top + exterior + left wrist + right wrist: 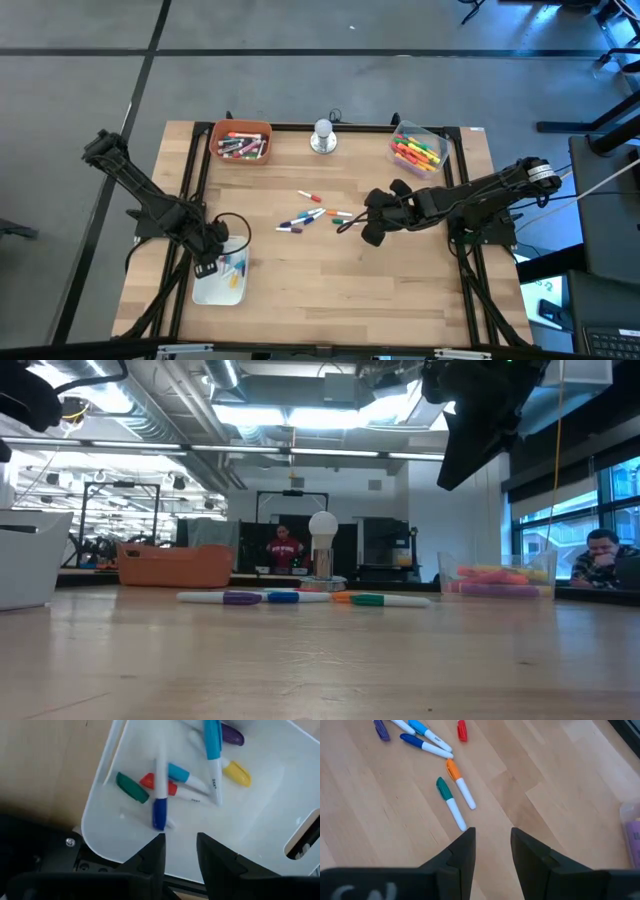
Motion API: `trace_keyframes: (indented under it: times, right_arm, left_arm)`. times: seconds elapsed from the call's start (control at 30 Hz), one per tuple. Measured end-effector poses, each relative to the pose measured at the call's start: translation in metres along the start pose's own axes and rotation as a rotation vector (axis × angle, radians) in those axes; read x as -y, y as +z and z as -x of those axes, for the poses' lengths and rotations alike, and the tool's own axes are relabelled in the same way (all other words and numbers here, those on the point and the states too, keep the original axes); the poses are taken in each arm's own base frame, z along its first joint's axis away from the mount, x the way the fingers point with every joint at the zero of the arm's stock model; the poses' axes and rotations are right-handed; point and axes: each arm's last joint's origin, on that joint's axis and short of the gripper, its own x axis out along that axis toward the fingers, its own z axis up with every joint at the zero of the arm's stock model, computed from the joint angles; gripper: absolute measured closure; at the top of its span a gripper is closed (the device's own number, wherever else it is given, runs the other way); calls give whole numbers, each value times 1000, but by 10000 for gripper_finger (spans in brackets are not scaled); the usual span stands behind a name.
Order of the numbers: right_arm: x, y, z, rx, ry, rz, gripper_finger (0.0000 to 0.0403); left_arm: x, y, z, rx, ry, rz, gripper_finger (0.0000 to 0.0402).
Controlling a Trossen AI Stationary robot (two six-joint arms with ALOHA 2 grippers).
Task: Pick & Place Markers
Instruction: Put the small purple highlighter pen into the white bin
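If I drop too fast, my empty, half-open right gripper (492,837) could bump the green marker (451,803) and roll it away across the counter (545,780).

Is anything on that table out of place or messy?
Only the loose markers scattered mid-table, lying at different angles on bare wood, while others sit in the orange bin, the clear bin and the white tray. Nothing looks spilled or damaged.
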Motion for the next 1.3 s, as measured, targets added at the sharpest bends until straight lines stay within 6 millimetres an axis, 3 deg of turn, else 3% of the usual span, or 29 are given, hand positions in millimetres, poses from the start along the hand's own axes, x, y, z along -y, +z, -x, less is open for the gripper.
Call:
trace_keyframes:
  times: [0.13,0.33,0.47,0.57,0.7,0.87,1.1,1.3]
  right_arm:
    - [-1,1,-3,33,-19,31,279]
    - [-6,-10,-32,165,-23,40,279]
    - [-22,-24,-45,313,187,28,283]
    - [-26,-38,-55,382,349,-10,293]
    - [-24,-66,-63,425,396,-11,311]
    - [-28,-93,-59,481,327,-37,336]
    - [-34,-105,-52,484,336,-42,364]
    - [-34,-106,-51,496,322,-44,378]
  left_arm:
    - [-1,5,3,38,3,15,280]
    - [8,22,30,158,-65,38,277]
    - [12,40,54,406,-34,-59,283]
    - [16,57,57,621,-1,-180,286]
    - [24,86,39,693,-89,-325,301]
    - [23,122,2,743,-14,-392,323]
    - [24,163,-51,702,141,-487,331]
    - [25,178,-74,650,193,-527,323]
